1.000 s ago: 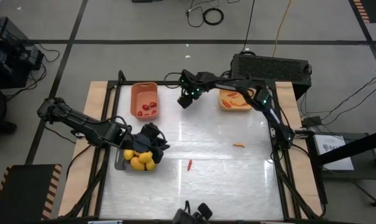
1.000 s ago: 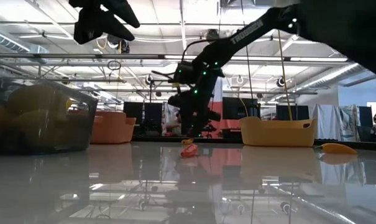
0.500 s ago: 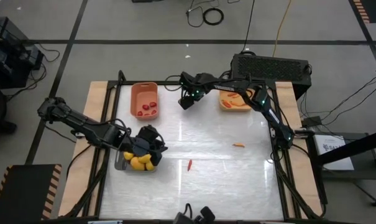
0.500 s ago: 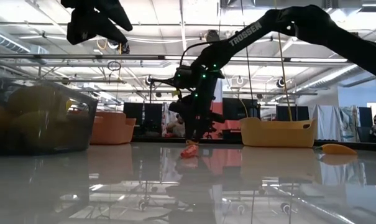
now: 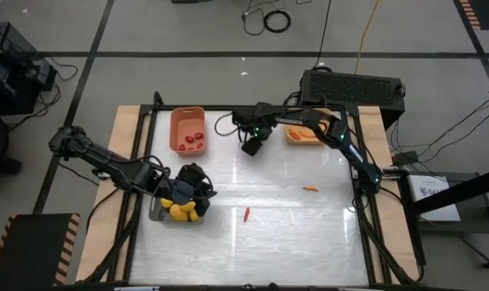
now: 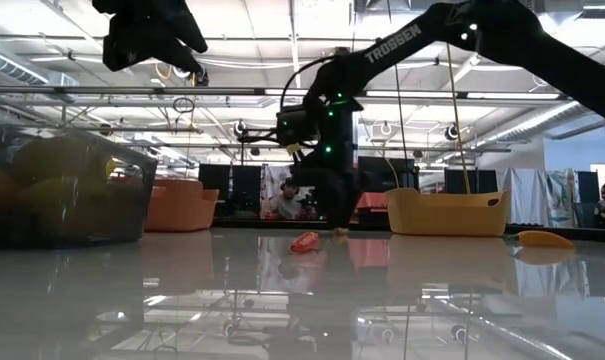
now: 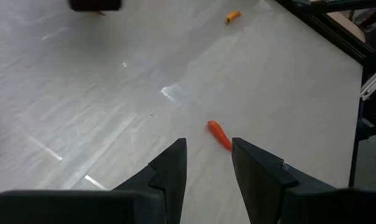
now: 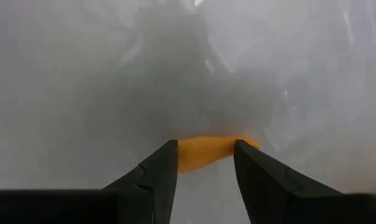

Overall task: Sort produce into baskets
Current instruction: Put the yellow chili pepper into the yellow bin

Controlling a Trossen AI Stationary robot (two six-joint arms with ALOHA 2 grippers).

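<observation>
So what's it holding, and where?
Right end effector straddles a slim orange piece near one end; gripped or not, I cannot tell. Left end effector holds nothing.

I see a shiny white table (image 5: pixel 276 234). On it sit a grey basket (image 5: pixel 157 212) of yellow fruits, a salmon basket (image 5: pixel 187 129), a yellow basket (image 5: pixel 292 137), and two loose orange peppers (image 5: pixel 246 214) (image 5: pixel 309 188).

Orange piece (image 8: pixel 214 151) between the right claw (image 8: pixel 205 163) fingers, one end hidden, outline blurred.
</observation>
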